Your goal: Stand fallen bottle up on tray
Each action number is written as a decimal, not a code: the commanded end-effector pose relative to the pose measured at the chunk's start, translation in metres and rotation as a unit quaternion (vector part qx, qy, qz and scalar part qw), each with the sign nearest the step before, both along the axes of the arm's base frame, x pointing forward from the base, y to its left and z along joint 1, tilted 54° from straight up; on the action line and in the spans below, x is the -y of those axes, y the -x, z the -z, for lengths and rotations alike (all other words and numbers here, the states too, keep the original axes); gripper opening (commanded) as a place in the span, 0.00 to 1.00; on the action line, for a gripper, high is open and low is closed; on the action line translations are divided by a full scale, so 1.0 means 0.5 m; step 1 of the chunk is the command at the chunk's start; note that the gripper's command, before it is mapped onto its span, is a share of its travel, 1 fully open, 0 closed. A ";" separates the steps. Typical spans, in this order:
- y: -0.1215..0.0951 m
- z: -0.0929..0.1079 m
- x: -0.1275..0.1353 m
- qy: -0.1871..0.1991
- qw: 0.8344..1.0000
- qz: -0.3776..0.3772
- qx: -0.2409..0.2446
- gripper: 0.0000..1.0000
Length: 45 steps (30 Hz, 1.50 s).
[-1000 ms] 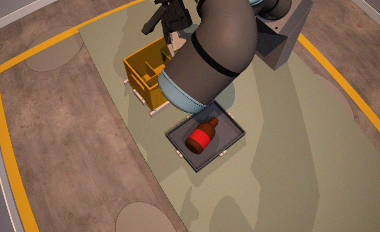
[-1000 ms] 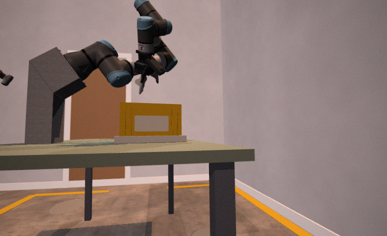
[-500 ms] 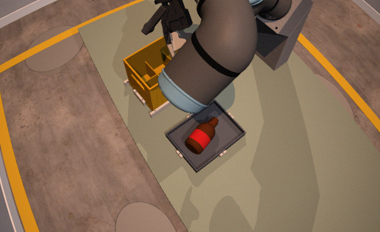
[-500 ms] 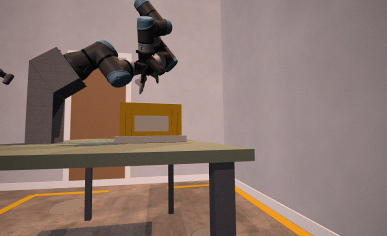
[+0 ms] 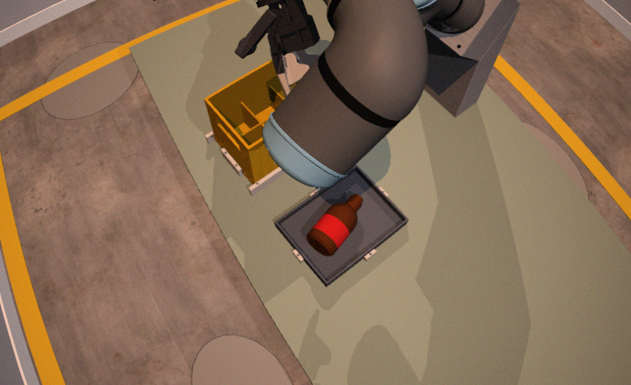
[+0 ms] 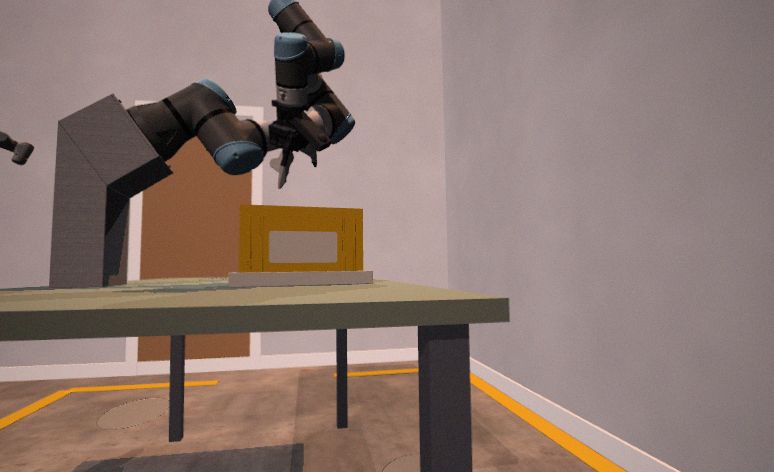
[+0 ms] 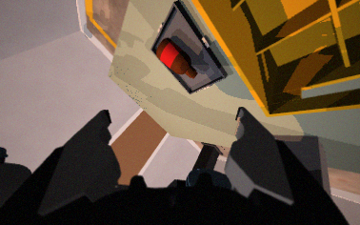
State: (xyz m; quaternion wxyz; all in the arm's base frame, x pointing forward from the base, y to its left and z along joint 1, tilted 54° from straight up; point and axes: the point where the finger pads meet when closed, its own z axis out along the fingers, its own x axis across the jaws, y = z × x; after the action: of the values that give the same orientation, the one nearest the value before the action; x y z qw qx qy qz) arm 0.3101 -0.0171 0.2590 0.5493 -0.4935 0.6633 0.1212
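Fingers: the two dark fingers stood spread wide with nothing between them, seen from the wrist view as a pair of blades well apart.
Gripper: the gripper [image 6: 293, 167] hung high above the crate, well clear of its top edge.
Arm: the grey arm [image 5: 356, 90] with pale blue joint caps reached out from a grey slanted pedestal [image 6: 85, 193] and, from the top view, covered part of the crate and one corner of the tray.
Bottle: a brown bottle [image 5: 333, 226] with a red label lay on its side inside the tray, its neck pointing toward the arm and its base toward the tray's opposite wall.
Tray: a dark grey, low-walled tray [image 5: 394, 217] sat on the tabletop just beside the crate, apart from it.
Crate: a yellow crate [image 5: 234, 139] with inner dividers stood on pale runners on the tabletop.
Tabletop: an olive tabletop [image 5: 475, 286] carried crate, tray and pedestal.
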 end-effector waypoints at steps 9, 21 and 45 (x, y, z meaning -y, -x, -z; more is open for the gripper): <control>0.001 0.001 -0.007 0.002 1.000 -0.006 -0.001 1.00; 0.002 0.003 -0.019 0.005 1.000 -0.018 -0.001 1.00; 0.009 0.014 -0.073 0.020 0.997 -0.069 -0.005 1.00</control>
State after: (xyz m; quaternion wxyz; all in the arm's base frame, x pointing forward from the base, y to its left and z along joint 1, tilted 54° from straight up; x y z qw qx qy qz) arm 0.3065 0.0126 0.2534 0.5308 -0.5381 0.6389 0.1430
